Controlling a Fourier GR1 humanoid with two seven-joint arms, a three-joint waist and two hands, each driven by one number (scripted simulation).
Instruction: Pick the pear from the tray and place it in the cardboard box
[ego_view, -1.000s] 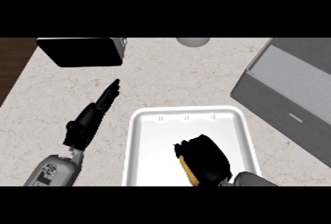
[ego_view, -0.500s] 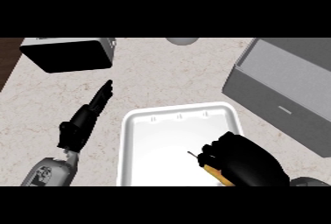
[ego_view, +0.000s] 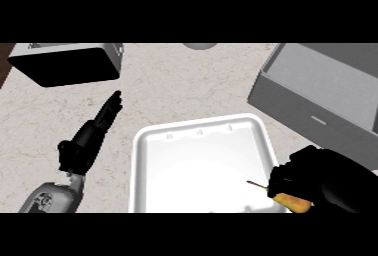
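Curling round the pear (ego_view: 292, 202), my right hand (ego_view: 328, 177) held the fruit at the lower right corner of the white tray (ego_view: 139, 170). Fingers and thumb were closed over it, so that only its yellow lower end and thin stem showed, with the stem pointing left over the tray floor. Whether the pear touched the tray could not be told. The cardboard box (ego_view: 288, 102), grey and open at the top, stood on the counter (ego_view: 184, 90) just beyond the tray's upper right corner, apart from my right hand. My left hand (ego_view: 85, 142) lay on the counter left of the tray, fingers straight and pressed together, pointing toward the far edge. A black container (ego_view: 70, 67) stood at the far left, and a small grey round object (ego_view: 199, 46) at the far edge.
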